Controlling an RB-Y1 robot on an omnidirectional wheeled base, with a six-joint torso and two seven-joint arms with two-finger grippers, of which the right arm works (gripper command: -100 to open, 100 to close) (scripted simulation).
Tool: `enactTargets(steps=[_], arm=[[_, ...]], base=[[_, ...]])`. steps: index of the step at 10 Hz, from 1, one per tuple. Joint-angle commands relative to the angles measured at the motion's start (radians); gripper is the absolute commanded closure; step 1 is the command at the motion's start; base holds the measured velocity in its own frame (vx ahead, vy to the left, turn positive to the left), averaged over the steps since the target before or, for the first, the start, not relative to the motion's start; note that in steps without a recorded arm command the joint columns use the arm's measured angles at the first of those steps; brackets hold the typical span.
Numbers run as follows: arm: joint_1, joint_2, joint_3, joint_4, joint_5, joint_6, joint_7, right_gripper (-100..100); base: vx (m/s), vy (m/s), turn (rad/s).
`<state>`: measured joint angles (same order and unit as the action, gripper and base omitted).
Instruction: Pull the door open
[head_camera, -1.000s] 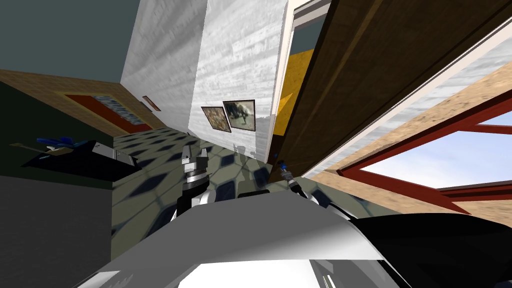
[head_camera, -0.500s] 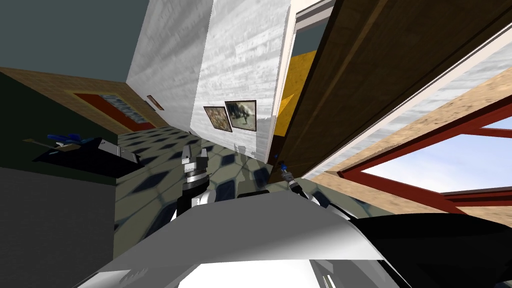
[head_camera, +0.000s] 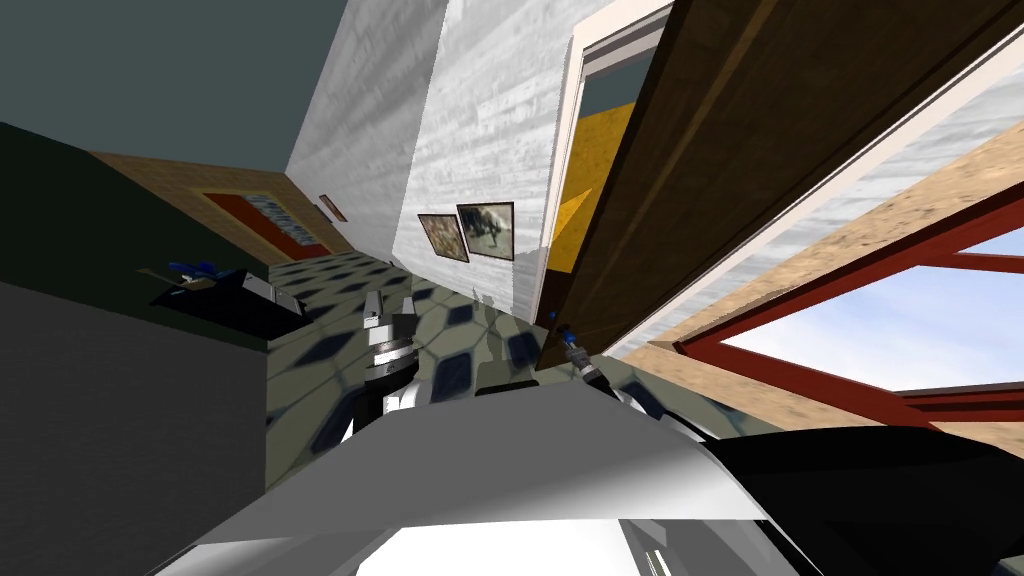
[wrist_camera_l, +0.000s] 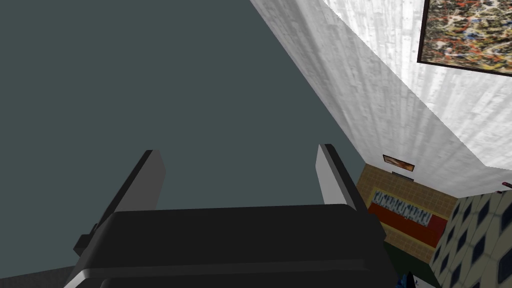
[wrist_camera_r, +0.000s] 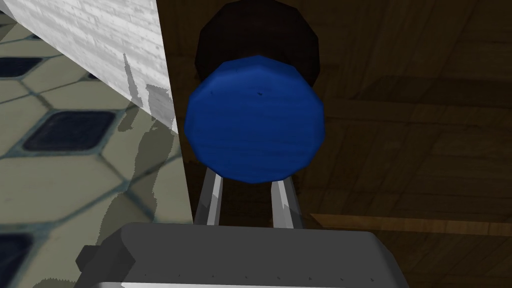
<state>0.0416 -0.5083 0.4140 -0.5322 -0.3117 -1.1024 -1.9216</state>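
Head view, starting at the far left: a dark surface (head_camera: 215, 300) stands against a dark green wall. It carries some small blue things (head_camera: 190, 267), too small to tell apart, and a grey box (head_camera: 265, 290) sits at its near end. Next to it runs the floor (head_camera: 320, 350), laid in pale tiles with dark blue insets.

Above those tiles, just past the chest, hangs the left claw (head_camera: 389, 303), well apart from the door. In the left wrist view its fingers (wrist_camera_l: 150, 180) are spread wide.

Further right, two framed pictures (head_camera: 487, 230) hang side by side low on the white wall (head_camera: 490, 120). That wall ends at a white door frame (head_camera: 562, 170). Between the frame and the door a gap shows a yellow area (head_camera: 590, 170), so the door stands partly open.

The door (head_camera: 760, 130) is brown and wood-grained. It rises towards the upper right, and its free edge comes down near the right claw (head_camera: 568, 340).

In the right wrist view the blue knob (wrist_camera_r: 254, 119) sits close to that edge, in front of a dark round plate (wrist_camera_r: 257, 42) on the door. The white wall's corner and the tiles lie just beside it. The right claw's fingers (wrist_camera_r: 212, 197) are drawn close together and pinch the blue knob from below, with their tips hidden behind it.

Far right, a window (head_camera: 800, 375) with a red frame is set in a tan wall and shows blue sky.
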Motion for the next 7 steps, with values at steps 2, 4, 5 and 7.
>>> enactTargets(steps=[2, 4, 5, 7], arm=[[-0.010, -0.011, -0.004, 0.009, -0.001, -0.046, -0.007, 100], [-0.010, -0.011, -0.004, 0.009, -0.001, -0.046, -0.007, 100], [-0.010, -0.011, -0.004, 0.009, -0.001, -0.046, -0.007, 100], [0.000, -0.024, 0.004, 0.013, 0.003, -0.079, -0.020, 100]], base=[[-0.064, -0.028, 0.026], [-0.024, -0.012, 0.011], [0.007, 0.000, -0.003], [-0.088, -0.044, 0.107]])
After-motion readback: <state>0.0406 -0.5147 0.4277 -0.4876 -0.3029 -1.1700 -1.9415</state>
